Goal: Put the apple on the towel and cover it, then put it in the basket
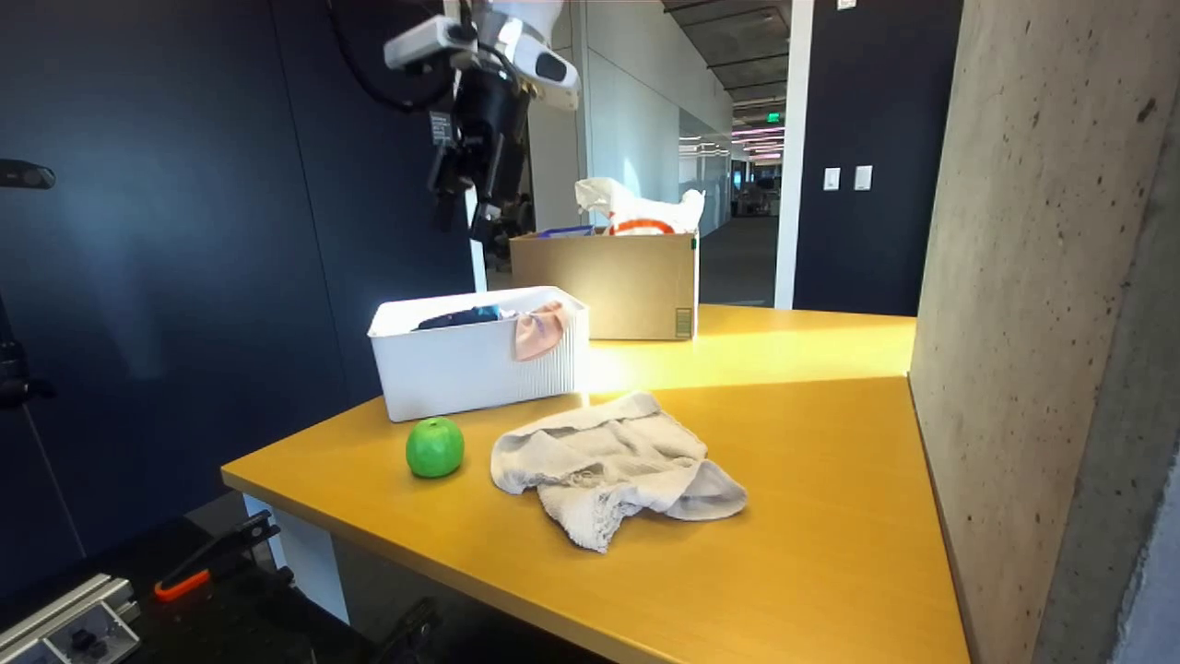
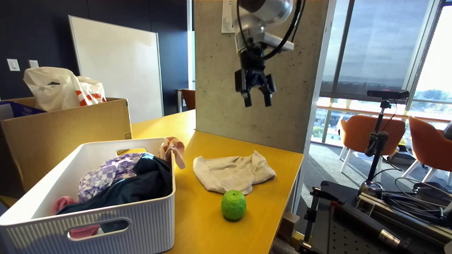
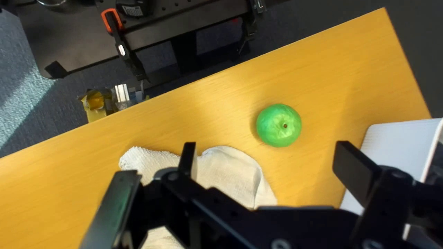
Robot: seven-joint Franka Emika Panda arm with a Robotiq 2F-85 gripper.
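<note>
The green apple (image 1: 434,448) (image 2: 233,205) (image 3: 279,125) rests on the yellow table, close to its edge. Beside it, apart from it, the beige towel (image 1: 618,461) (image 2: 229,173) (image 3: 228,173) lies crumpled and flat. A white basket (image 1: 461,378) (image 2: 152,225) (image 3: 398,138) stands on the apple's far side from the towel, holding several cloths. High above the table, my gripper (image 1: 464,219) (image 2: 257,101) (image 3: 267,162) points down with its fingers wide apart and nothing between them. In the wrist view the gripper body hides part of the towel.
A brown cardboard box (image 1: 604,286) (image 2: 67,130) with plastic bags (image 1: 645,210) stands behind the basket. Peach cloth (image 1: 540,332) (image 2: 172,150) hangs over the basket's rim. A concrete pillar (image 1: 1032,277) (image 2: 282,120) borders the table. A black cart (image 3: 76,45) sits beyond the table edge.
</note>
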